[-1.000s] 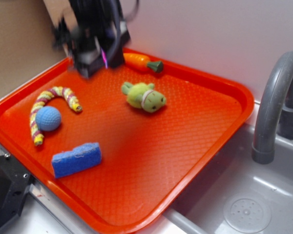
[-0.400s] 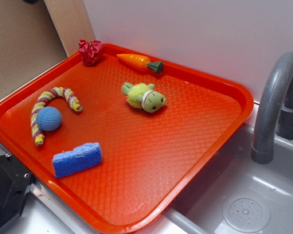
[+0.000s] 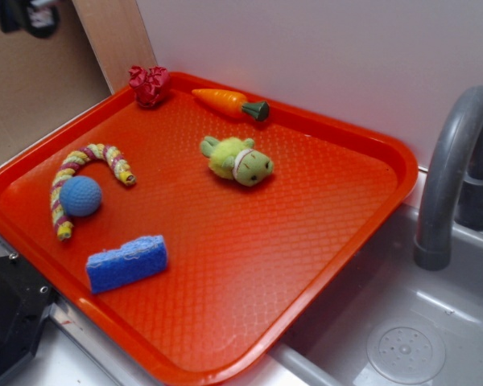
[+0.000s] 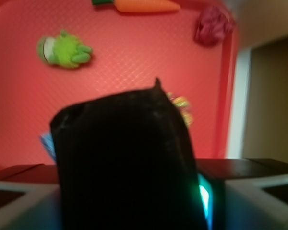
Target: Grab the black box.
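Exterior view: an orange tray (image 3: 322, 241) sits beside a grey sink (image 3: 402, 338) with a grey faucet (image 3: 447, 177). On the tray lie a red cloth ball (image 3: 149, 84) in the far corner, a carrot (image 3: 225, 102) near the far rim, a green plush (image 3: 237, 159) toward the middle, a striped rope (image 3: 84, 173) curved around a blue ball (image 3: 81, 195), and a blue sponge (image 3: 126, 263) near the front rim. The gripper (image 3: 26, 14) shows only as a dark blurred shape at the top left corner, above and off the tray. Wrist view: the black box (image 4: 125, 163) fills the lower centre of the frame, held up close to the camera between the gripper's fingers (image 4: 19, 201), which are clamped against its sides. Far below it are the tray (image 4: 134, 57), the carrot (image 4: 144, 5), the plush (image 4: 65, 49) and the cloth ball (image 4: 212, 25).
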### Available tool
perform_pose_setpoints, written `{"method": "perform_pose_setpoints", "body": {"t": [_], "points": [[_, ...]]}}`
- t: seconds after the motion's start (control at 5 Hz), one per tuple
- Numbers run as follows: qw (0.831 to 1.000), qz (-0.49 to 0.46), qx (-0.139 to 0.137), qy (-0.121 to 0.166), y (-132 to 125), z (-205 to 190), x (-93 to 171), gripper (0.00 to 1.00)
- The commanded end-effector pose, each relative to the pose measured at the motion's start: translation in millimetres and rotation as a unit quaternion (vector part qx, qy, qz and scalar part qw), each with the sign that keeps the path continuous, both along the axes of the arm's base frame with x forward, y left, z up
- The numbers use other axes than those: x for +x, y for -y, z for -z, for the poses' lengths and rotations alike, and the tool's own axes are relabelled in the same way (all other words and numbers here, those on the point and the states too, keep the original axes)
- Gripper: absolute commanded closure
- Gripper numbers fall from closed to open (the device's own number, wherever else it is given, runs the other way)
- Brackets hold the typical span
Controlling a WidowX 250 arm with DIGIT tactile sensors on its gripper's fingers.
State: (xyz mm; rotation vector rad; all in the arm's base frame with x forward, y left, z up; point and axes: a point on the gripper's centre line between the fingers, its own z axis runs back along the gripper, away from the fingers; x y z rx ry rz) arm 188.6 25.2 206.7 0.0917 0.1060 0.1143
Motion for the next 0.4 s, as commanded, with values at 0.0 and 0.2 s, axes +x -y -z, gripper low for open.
{"method": "perform_pose_setpoints", "body": {"t": [0.0, 0.2], "points": [[0.971, -0.24, 0.001, 0.019, 44, -2, 35, 1.0], [0.933, -0.359, -0.002, 0.01, 31, 0, 47, 1.0]]}}
